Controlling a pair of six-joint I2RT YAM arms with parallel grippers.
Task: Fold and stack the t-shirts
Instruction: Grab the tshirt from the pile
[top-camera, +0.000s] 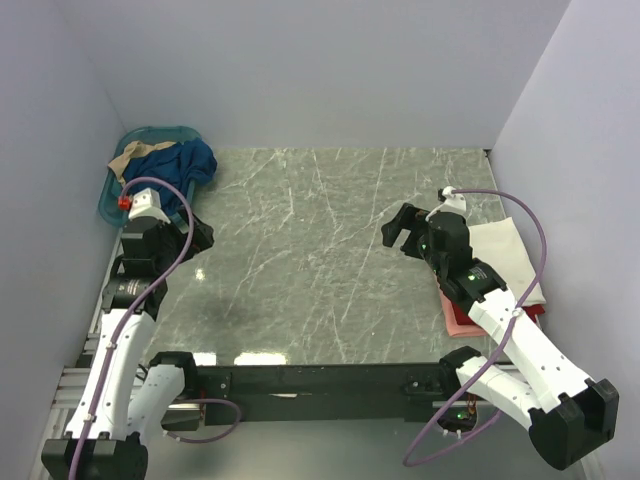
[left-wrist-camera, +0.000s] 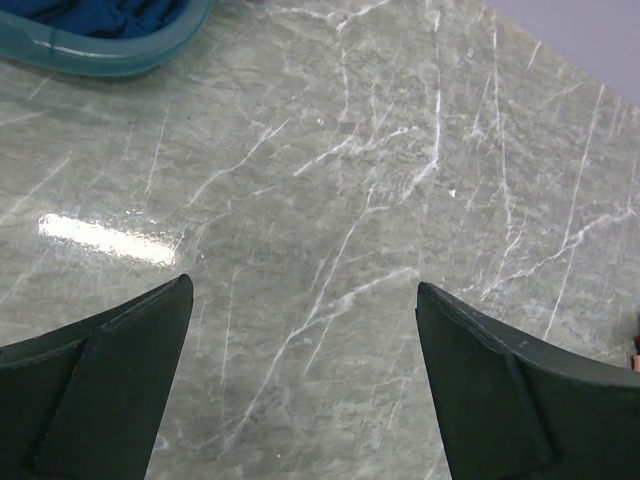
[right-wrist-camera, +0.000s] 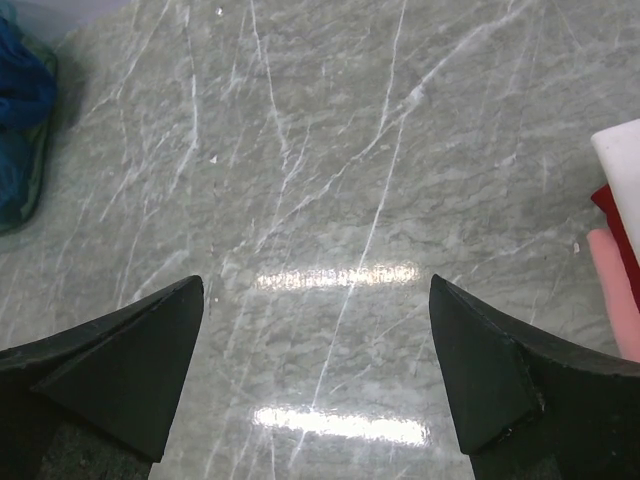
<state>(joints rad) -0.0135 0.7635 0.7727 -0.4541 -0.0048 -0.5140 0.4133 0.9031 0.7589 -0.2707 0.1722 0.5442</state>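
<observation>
Now, dark blue t-shirt (top-camera: 185, 160): heaped in the teal basket (top-camera: 150, 131) at the far-left corner, beside the tan t-shirt (top-camera: 132, 152).
Stack: cream-white t-shirt (top-camera: 505, 250) lies flat on the red t-shirt (top-camera: 535, 312) and pink t-shirt (top-camera: 458, 320) at the table's (top-camera: 300, 250) right edge.
Left gripper (left-wrist-camera: 305, 290): fingers spread, angled down over marble near the basket.
Right gripper (top-camera: 397, 228): fingers spread, forearm stretched forward above the stack.

The left arm's two dark fingers (left-wrist-camera: 100, 380) stand wide apart, nothing between them, above the gray veined table (left-wrist-camera: 350, 200). At the far left, a teal basket (left-wrist-camera: 110, 55) holds dark blue cloth (left-wrist-camera: 90, 12).
</observation>
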